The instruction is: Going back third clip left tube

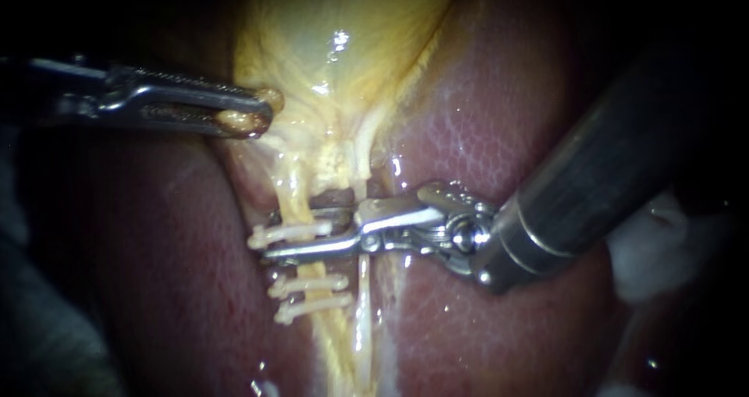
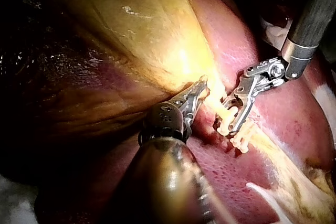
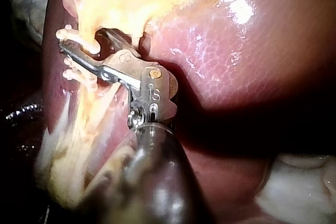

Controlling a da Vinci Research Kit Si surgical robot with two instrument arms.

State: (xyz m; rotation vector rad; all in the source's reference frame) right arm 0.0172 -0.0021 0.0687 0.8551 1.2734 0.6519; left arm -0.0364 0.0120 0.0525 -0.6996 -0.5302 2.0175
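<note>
Left tool [image 1: 261, 110] clenched on gallbladder [image 1: 343, 46] edge, well apart from right tool [image 1: 304, 232]. Right tool released, jaws spread across left tube [image 1: 290, 186], top clip [image 1: 269, 237] between them. Two lower clips [image 1: 310, 285] just below, same tube.

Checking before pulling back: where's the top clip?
Endoscope view, mid-left: top clip on the left tube, between the right instrument's open jaws, above two other clips.
</note>
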